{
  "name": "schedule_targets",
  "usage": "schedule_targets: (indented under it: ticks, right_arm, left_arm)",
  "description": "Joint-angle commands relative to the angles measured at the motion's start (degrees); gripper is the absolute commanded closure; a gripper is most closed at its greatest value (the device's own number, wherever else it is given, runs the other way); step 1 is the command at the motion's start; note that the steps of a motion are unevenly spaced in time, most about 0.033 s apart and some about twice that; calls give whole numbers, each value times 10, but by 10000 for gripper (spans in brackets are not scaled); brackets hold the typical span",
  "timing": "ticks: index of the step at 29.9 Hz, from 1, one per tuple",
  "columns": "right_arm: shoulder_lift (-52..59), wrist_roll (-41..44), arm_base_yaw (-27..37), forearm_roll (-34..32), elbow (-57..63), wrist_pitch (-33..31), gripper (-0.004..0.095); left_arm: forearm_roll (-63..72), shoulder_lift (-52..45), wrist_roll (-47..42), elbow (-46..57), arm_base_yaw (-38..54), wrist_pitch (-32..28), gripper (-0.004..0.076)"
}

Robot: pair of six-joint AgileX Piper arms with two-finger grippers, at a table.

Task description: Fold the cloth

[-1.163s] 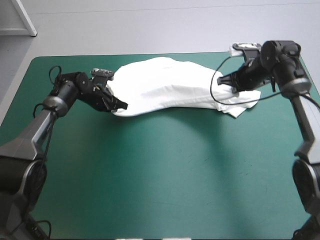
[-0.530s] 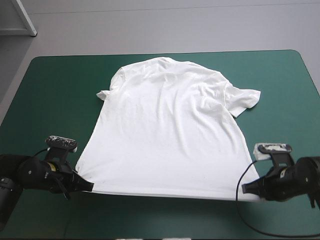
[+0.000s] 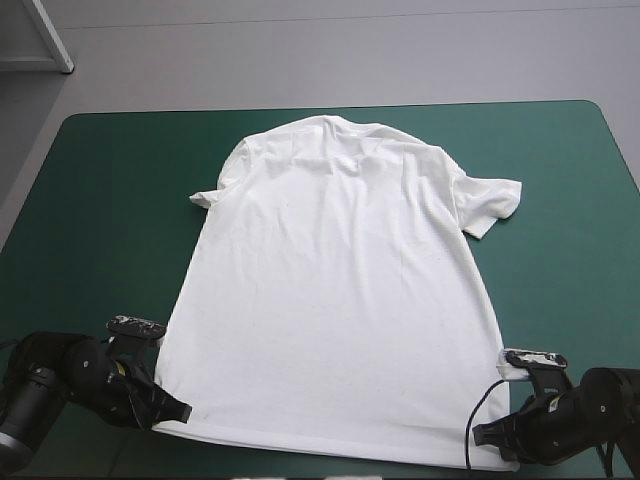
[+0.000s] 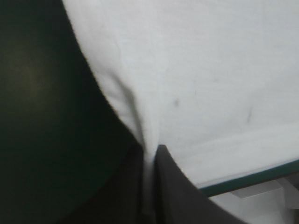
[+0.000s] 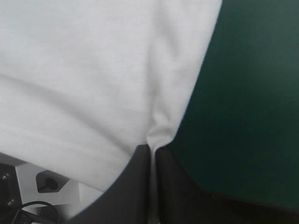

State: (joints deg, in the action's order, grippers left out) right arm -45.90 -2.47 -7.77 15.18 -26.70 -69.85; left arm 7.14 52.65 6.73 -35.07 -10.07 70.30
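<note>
White T-shirt (image 3: pixel 340 300) flatter than before, hem dragged closer (fewer wrinkles)

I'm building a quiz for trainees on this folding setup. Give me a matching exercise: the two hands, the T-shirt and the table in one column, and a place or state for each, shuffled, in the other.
1. left hand
2. right hand
3. T-shirt
4. table

A. shut on the hem's near-right corner
B. teal-green cover, bare on both sides
C. shut on the hem's near-left corner
D. spread flat, sleeves toward the far edge

Pairs: 1-C, 2-A, 3-D, 4-B
</note>
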Motion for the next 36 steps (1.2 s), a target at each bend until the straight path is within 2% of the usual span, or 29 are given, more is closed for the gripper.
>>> schedule_targets:
  ticks: [1, 3, 6, 7, 9, 10, 12, 19, 27, 32, 36]
  right_arm:
    - [2, -39, 0, 28, -13, -19, 866]
    - [2, -51, 0, 34, -13, -19, 729]
    - [2, -51, 0, 35, -13, -19, 414]
    - [2, -51, 0, 35, -14, -19, 275]
    - [2, -50, 0, 34, -16, -19, 120]
    - [2, -50, 0, 29, -21, -13, 73]
    - [2, -37, 0, 20, -35, -8, 53]
    - [0, 21, 0, -47, -150, 35, 62]
    - [-38, 44, 0, -72, -246, 21, 75]
    - [-63, 43, 0, -68, -247, 24, 132]
    - [-66, 33, 0, -61, -247, 30, 186]
  left_arm:
    - [-8, -4, 13, -8, -1, 35, 701]
    - [-8, -4, 22, -8, -1, 35, 624]
    - [0, -4, 22, -8, -1, 35, 418]
    - [8, -4, 22, -8, -1, 35, 314]
    - [15, -4, 22, -8, -1, 35, 198]
    - [15, -4, 22, -9, -1, 33, 148]
    - [14, -4, 22, -18, -1, 21, 115]
    - [3, 6, 7, -123, -1, -61, 123]
    - [-43, 83, -13, -256, -1, -83, 123]
    - [-68, 145, -43, -263, -1, -217, 123]
    - [-56, 233, -57, -295, -1, -266, 123]
